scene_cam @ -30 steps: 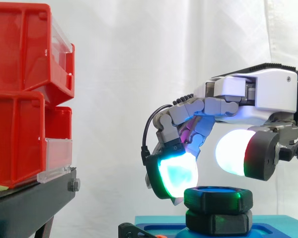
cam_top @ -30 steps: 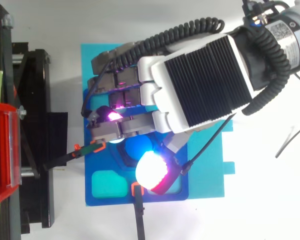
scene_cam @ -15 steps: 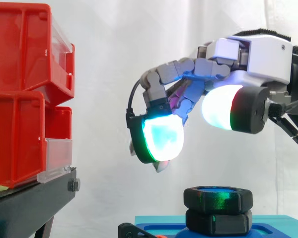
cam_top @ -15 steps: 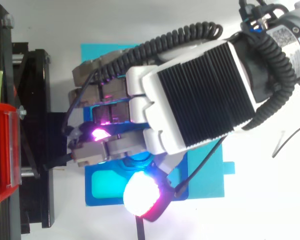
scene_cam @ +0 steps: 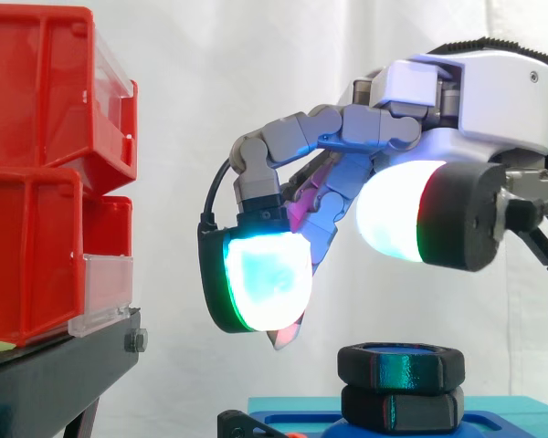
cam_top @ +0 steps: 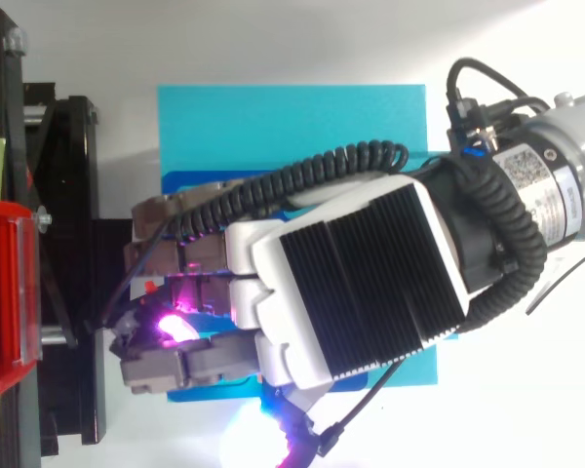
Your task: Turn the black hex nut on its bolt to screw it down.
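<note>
The black hex nut [scene_cam: 400, 365] sits on its bolt above a second black hex piece [scene_cam: 400, 407], which stands on the blue fixture plate [scene_cam: 502, 407]. My hand [scene_cam: 479, 91] hovers above and to the left of the nut, clear of it. Its fingers are loosely bent downward, the glowing thumb pad stands apart from them, and nothing is between them. In the top view the hand [cam_top: 361, 283] covers the near part of the blue plate [cam_top: 292, 127] and hides the nut.
Stacked red bins [scene_cam: 36, 173] stand on a black stand [scene_cam: 55, 374] at the left, also seen in the top view as a red bin [cam_top: 0, 283] and the stand [cam_top: 68, 195]. A white curtain hangs behind.
The hand has lifted off the nut and drifted left in the side view, toward the bottom edge in the top view. The nut stays on the bolt.
</note>
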Tool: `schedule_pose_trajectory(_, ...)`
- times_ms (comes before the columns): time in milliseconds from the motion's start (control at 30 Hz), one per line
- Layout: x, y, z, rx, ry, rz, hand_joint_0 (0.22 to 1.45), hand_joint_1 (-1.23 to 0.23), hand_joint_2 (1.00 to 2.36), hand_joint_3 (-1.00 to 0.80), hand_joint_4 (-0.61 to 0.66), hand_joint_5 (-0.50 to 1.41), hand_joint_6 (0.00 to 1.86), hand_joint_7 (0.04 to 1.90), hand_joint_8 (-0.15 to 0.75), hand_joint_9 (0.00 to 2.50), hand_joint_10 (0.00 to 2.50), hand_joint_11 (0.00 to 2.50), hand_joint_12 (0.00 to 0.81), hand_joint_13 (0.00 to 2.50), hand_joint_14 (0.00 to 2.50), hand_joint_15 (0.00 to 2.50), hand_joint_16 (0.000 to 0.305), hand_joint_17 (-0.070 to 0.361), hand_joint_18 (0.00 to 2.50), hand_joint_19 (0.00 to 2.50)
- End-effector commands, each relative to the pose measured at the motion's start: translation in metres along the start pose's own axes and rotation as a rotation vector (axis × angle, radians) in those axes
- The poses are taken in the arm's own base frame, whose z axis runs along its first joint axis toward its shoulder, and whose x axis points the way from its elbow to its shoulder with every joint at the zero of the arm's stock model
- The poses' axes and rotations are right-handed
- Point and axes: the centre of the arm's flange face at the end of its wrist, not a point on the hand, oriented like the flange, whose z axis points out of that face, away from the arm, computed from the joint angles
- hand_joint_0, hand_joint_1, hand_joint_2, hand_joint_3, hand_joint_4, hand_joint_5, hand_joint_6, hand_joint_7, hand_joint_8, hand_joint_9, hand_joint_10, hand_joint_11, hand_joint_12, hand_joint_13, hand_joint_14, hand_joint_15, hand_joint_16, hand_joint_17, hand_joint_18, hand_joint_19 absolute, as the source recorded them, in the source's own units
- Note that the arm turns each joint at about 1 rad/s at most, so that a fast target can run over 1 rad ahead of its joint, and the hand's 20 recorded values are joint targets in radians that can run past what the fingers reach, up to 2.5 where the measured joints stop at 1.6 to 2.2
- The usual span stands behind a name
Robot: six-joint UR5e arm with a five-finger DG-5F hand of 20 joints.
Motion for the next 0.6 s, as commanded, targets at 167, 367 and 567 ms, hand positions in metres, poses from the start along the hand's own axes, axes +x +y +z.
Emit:
schedule_pose_trajectory(167, 0.003, 0.007, 0.0, -0.009, 0.025, 0.008, 0.49, -0.42, 1.0, -0.5, 0.24, -0.01, 0.5, 1.4, 0.313, 1.09, 0.01, 0.34, 0.33, 0.89, 0.01, 0.23, 0.041, 0.091, 0.79, 0.34)
schedule_pose_trajectory(367, 0.008, 0.011, -0.002, -0.037, 0.041, -0.02, 0.52, -0.5, 1.0, -0.5, 0.22, -0.02, 0.51, 1.41, 0.3, 1.06, 0.01, 0.34, 0.321, 0.87, 0.01, 0.23, 0.039, 0.087, 0.75, 0.36)
schedule_pose_trajectory(567, 0.016, 0.015, -0.005, -0.055, 0.05, -0.025, 0.52, -0.52, 1.0, -0.5, 0.23, -0.03, 0.54, 1.34, 0.299, 1.06, 0.01, 0.34, 0.319, 0.87, 0.01, 0.23, 0.038, 0.087, 0.75, 0.36)
